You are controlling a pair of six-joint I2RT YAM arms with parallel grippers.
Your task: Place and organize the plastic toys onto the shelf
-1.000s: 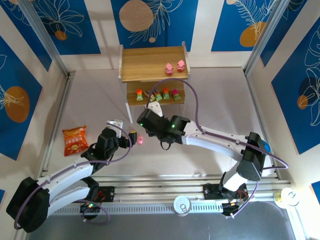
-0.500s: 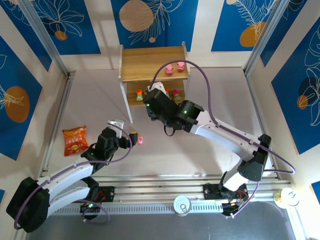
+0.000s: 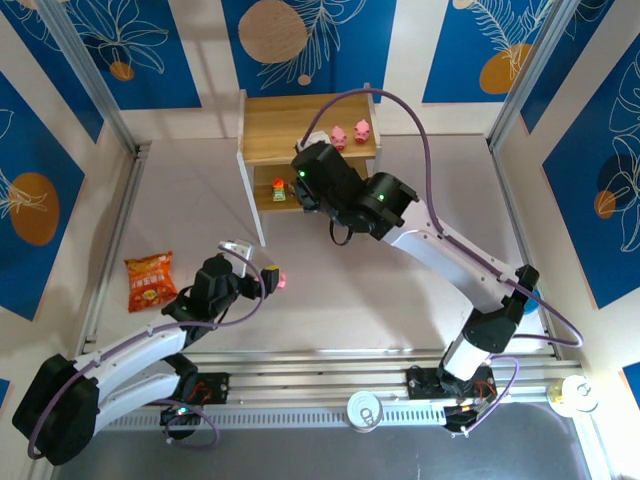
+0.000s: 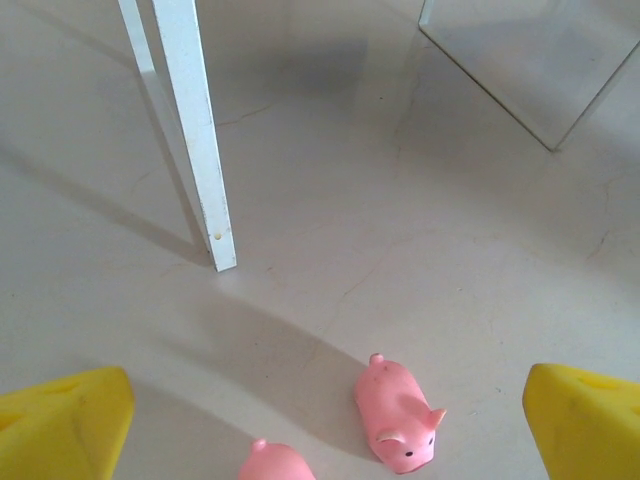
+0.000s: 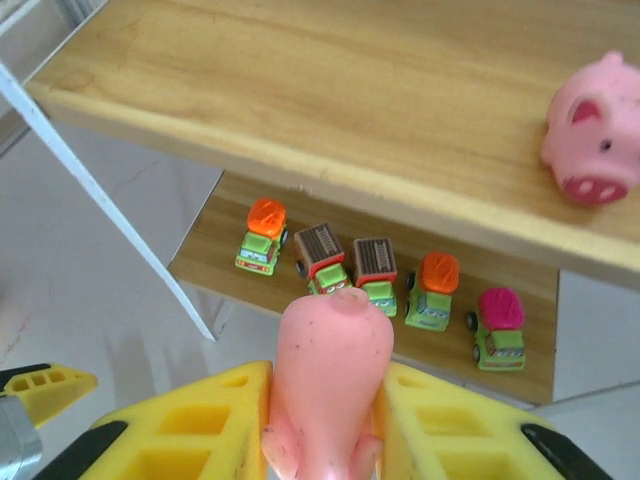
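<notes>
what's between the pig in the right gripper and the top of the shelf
Toy trucks on the lower tier. The pig in the right gripper faces bare wood on the shelf beyond them; another pig sits off to the right.

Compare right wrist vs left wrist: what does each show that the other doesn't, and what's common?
Right wrist: the right gripper shut on a pink pig; the shelf's top board with another pig on it; five toy trucks in a row on the lower tier.
Left wrist: the left gripper open, two loose pigs lying on the table in front of it, one cut off by the frame's bottom edge.
Both: yellow fingers at the bottom, a white shelf leg, pale table surface.
</notes>
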